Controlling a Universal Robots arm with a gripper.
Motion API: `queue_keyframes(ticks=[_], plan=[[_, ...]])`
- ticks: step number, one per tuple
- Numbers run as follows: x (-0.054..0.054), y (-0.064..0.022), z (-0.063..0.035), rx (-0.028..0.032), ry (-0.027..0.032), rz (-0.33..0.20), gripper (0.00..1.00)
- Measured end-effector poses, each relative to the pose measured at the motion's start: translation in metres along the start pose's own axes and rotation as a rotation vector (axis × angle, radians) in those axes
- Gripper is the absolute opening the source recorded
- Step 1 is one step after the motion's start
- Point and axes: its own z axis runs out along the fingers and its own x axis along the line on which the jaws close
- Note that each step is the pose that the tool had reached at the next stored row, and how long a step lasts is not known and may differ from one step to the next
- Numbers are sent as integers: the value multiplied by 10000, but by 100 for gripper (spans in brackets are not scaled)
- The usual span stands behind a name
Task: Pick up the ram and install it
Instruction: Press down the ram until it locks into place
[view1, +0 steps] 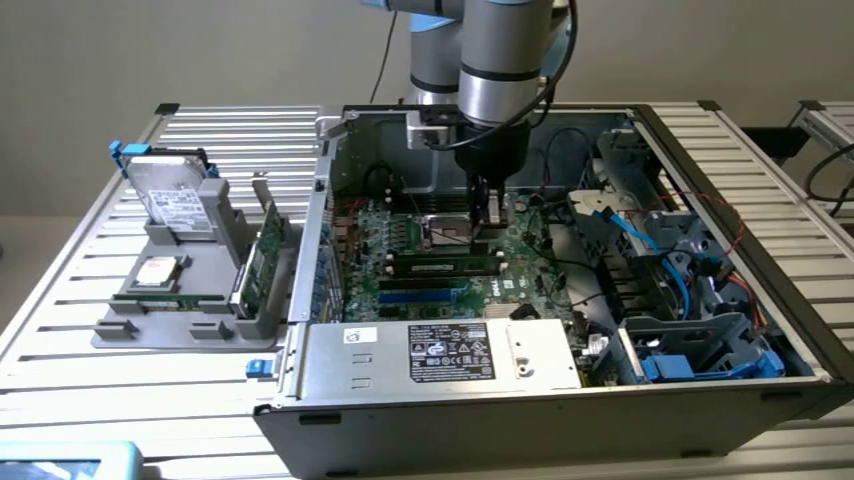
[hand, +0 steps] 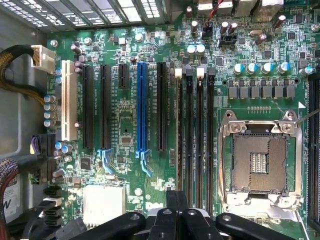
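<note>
Inside the open computer case (view1: 694, 140), the closed gripper (view1: 489, 215) hangs over the motherboard (hand: 125, 130), whose wrist view reveals the bare CPU socket (hand: 260, 162).

A long, narrow green ram (view1: 447, 267) stick lies flat-edged across the motherboard inside the open computer case, standing on its long edge in one of the memory slots. Its face shows a row of dark chips and a small pale label near the middle. In the exterior view it runs left to right, just below the processor socket and above the blue slot.
</note>
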Motion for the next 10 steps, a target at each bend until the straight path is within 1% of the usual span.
queue_keyframes(ticks=[3, 10], plan=[[-2, 36, 16, -5, -1, 63, 11], [-10, 42, 60, 37, -1, 97, 11]])
